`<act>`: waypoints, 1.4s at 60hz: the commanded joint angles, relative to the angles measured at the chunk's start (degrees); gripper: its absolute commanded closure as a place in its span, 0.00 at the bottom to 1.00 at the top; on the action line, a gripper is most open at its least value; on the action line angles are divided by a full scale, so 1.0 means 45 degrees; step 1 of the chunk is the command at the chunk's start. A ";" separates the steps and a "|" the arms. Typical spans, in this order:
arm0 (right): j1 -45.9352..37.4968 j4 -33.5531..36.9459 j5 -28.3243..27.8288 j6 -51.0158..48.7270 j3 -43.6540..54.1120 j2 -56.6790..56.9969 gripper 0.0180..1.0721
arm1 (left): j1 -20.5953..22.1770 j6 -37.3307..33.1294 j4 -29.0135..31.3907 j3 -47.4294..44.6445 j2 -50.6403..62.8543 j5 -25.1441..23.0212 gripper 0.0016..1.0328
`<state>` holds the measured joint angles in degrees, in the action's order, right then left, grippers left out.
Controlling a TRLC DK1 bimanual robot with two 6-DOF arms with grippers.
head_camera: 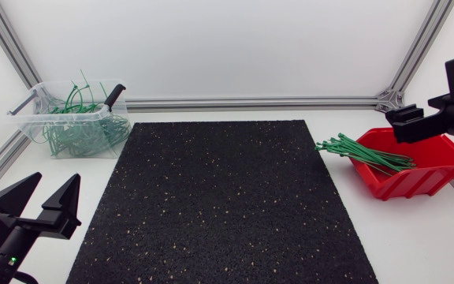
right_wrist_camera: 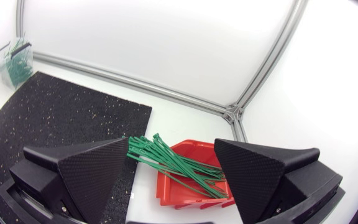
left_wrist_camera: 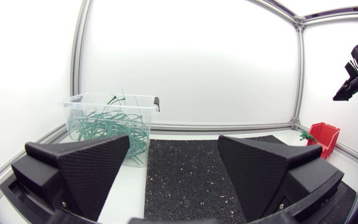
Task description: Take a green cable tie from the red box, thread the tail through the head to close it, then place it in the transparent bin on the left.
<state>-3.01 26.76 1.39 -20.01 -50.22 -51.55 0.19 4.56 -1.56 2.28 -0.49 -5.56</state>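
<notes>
The red box point(head_camera: 418, 184) sits at the table's right edge with a bundle of straight green cable ties point(head_camera: 361, 151) sticking out over its left rim. My right gripper point(head_camera: 407, 125) hangs open above the box; in the right wrist view the ties point(right_wrist_camera: 180, 163) and box point(right_wrist_camera: 178, 191) lie below, between its spread fingers point(right_wrist_camera: 86, 174). The transparent bin point(head_camera: 30, 117) stands at the back left, holding several looped green ties point(head_camera: 81, 136). My left gripper point(head_camera: 44, 199) rests open at the front left, empty, facing the bin point(left_wrist_camera: 79, 109).
A black speckled mat point(head_camera: 219, 197) covers the middle of the table between bin and box. Aluminium frame rails point(head_camera: 251, 102) run along the back and side edges. A black clip handle point(head_camera: 113, 96) sits on the bin's right rim.
</notes>
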 commanded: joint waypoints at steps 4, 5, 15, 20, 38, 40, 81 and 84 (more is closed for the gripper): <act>0.0180 0.0771 -0.0113 -0.1432 -0.0931 -0.1318 0.05 | 0.0056 0.0237 0.0132 -0.0527 -0.0047 0.0006 0.04; 0.0180 0.0849 -0.0250 -0.1549 -0.0970 -0.1416 0.05 | 0.0056 0.0237 0.0132 -0.0527 -0.0047 0.0006 0.04; 0.0121 0.1201 -0.1910 -0.2975 -0.1302 -0.2529 0.08 | 0.0056 0.0237 0.0152 -0.0527 -0.0047 0.0006 0.04; -0.0192 0.1416 -0.2262 -0.4030 -0.1653 -0.3134 0.08 | 0.0056 0.0237 0.0152 -0.0527 -0.0047 0.0006 0.04; -0.0582 0.3252 -0.3316 -0.8346 -0.2298 -0.4912 0.12 | 0.0056 0.0237 0.0171 -0.0527 -0.0047 0.0006 0.04; -0.0582 0.3349 -0.3375 -0.8522 -0.2376 -0.5166 0.15 | 0.0056 0.0237 0.0171 -0.0527 -0.0047 0.0006 0.04; -0.1051 0.1767 -0.4371 -1.2546 -0.2122 -0.8154 0.49 | 0.0095 0.0237 0.0191 -0.0527 -0.0047 0.0006 0.04; -0.1051 0.1689 -0.4371 -1.2702 -0.2142 -0.8310 0.50 | 0.0115 0.0237 0.0191 -0.0527 -0.0047 0.0006 0.04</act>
<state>-7.31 34.87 -18.22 -74.28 -60.40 -87.02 0.19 4.56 -1.56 2.31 -0.49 -5.56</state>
